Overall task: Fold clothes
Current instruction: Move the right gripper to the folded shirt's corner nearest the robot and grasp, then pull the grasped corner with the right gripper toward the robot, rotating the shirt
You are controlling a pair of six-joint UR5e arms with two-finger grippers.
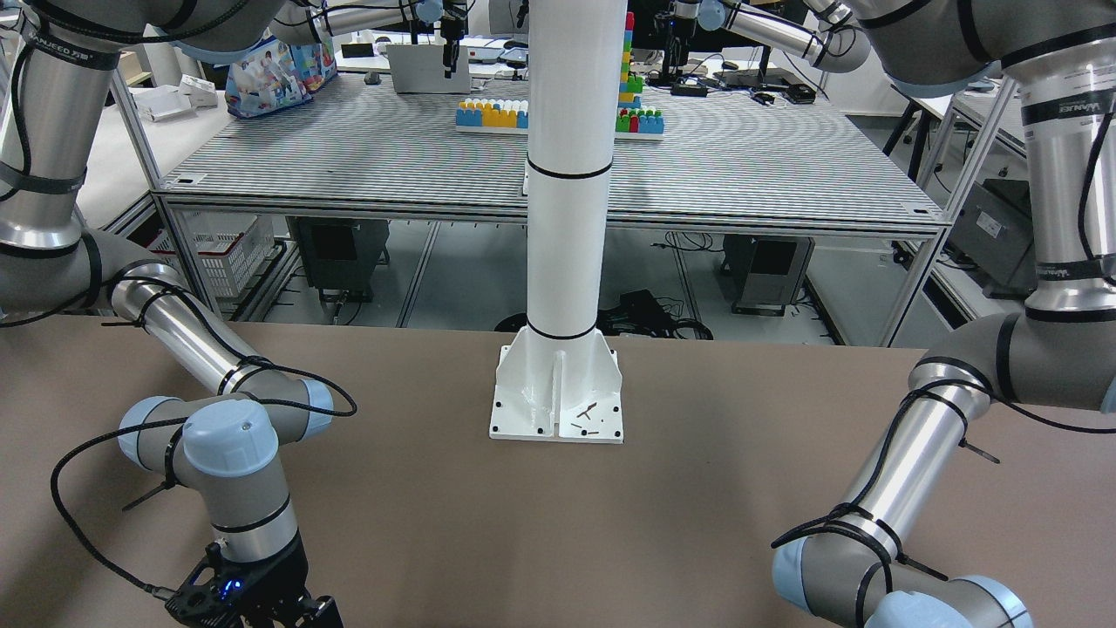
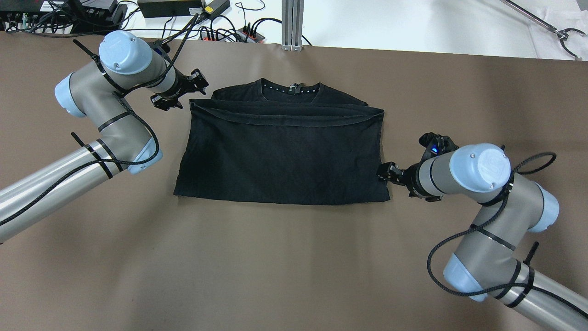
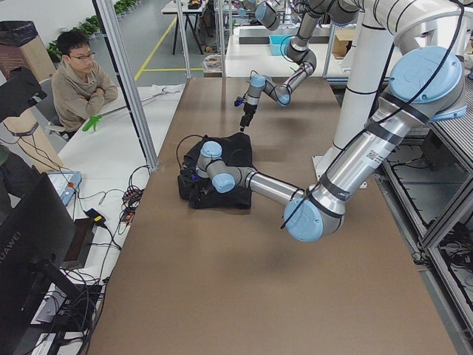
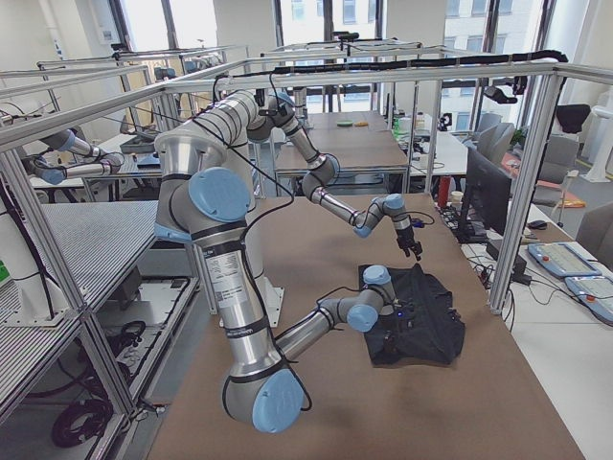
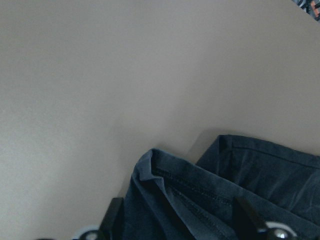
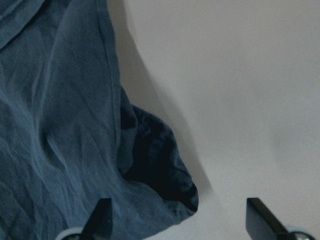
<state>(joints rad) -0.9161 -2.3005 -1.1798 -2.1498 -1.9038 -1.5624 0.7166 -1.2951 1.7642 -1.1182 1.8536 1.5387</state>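
The clothes point(image 2: 280, 156) are one black garment lying flat on the brown table point(image 2: 275, 266), its hemmed edge point(image 2: 285, 118) folded up to just below the collar point(image 2: 294, 87). My left gripper point(image 2: 185, 92) is at the garment's far left corner. In the left wrist view it point(image 5: 180, 222) is open, with that hemmed corner point(image 5: 165, 175) lying between its fingers. My right gripper point(image 2: 384, 174) sits at the garment's near right edge. It point(image 6: 180, 217) is open too, and a rounded fabric corner point(image 6: 160, 170) reaches in between the fingers. The front-facing view does not show the garment.
The white pillar's base plate point(image 1: 558, 406) is bolted to the table on the robot's side. Cables and power strips point(image 2: 206, 32) line the far edge. A person point(image 3: 81, 85) sits beyond that edge, next to a metal frame post point(image 3: 133, 89).
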